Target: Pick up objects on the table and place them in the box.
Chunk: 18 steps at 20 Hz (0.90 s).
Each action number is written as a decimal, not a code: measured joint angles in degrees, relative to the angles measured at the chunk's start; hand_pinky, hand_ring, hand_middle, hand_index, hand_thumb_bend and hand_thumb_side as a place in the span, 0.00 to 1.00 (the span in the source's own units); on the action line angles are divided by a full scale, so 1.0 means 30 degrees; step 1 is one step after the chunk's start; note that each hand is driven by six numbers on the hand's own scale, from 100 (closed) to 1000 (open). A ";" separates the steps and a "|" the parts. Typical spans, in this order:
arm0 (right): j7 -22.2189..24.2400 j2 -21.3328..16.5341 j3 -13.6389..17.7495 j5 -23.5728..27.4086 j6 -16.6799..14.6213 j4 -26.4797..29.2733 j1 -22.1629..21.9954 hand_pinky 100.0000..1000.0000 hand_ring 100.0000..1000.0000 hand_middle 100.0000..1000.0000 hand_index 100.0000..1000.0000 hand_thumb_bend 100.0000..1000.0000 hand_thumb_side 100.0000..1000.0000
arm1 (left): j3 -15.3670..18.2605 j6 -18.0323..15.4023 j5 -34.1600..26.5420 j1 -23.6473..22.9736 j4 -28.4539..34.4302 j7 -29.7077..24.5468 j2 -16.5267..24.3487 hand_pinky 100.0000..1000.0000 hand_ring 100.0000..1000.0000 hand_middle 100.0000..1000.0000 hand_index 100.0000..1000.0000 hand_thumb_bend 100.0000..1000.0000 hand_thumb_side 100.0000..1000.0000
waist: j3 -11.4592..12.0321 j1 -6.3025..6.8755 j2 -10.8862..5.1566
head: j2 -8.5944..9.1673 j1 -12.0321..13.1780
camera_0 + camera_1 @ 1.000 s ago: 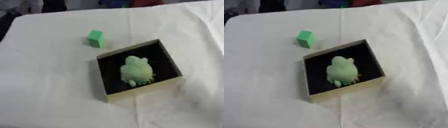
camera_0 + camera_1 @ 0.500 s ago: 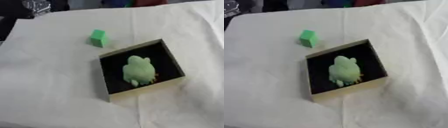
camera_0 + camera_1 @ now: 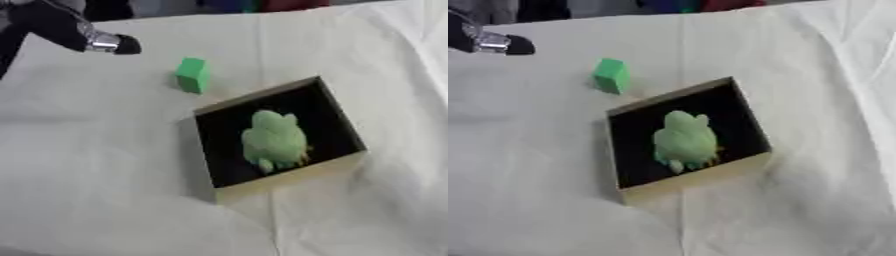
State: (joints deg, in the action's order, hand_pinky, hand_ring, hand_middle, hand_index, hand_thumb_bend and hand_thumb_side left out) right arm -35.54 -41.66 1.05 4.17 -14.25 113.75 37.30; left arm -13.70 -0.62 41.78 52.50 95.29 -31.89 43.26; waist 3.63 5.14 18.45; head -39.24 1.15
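**A:** Black and silver has come into the upper left corner. That is the left hand [image 3: 83, 36], and a second ago that corner showed only cloth and background.

**B:** Half a second ago just a glint of it showed at the very edge. Now a dark arm, a silver joint and a rounded black tip reach in over the cloth [image 3: 96, 165].

**A:** Can you say how the fingers stand?

**B:** No. Only that 1 dark tip pokes out past the silver band, so I cannot tell whether the hand is wide, narrow or holding something. Nothing appears to be in it.

**A:** And the block [image 3: 192, 75]?

**B:** It is a green block, standing on the cloth where it stood before, just beyond the far left corner of the box [image 3: 289, 181] and apart from it. The hand is to its left and a little further back, near it but not touching.

**A:** The box holds 1 thing already?

**B:** Yes, a pale green toy [image 3: 275, 141] lies in the middle of the black interior. It hasn't moved either.

**A:** So what does the arm's arrival mean?

**B:** My guess is that the reach for the block is starting. The block looks like the last loose object, and the right hand shows nowhere.
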 measured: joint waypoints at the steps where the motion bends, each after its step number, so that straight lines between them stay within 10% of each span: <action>1: -0.0001 0.0001 0.0000 0.0000 0.0001 0.0000 0.0001 0.82 0.86 0.82 0.99 0.17 1.00 | -0.0117 -0.0172 0.0202 0.0218 -0.0437 -0.0218 -0.0180 0.90 0.79 0.77 0.94 0.72 0.57 | -0.0067 -0.0018 0.0021 | 0.0005 -0.0047; 18: -0.0168 0.0361 -0.0009 0.0292 0.0122 0.0000 0.0157 0.82 0.85 0.81 0.98 0.18 1.00 | -0.1156 -0.1950 0.2601 0.2402 -0.6535 -0.2122 -0.3103 0.90 0.82 0.81 1.00 0.58 0.36 | -0.0441 -0.0012 0.0223 | 0.0058 -0.0250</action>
State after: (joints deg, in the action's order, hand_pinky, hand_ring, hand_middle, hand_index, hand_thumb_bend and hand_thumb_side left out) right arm -36.05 -40.58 1.02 5.04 -13.89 113.75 37.77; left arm -17.17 -6.47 49.58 59.70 75.69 -38.25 33.95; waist 2.31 5.11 19.12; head -39.06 0.40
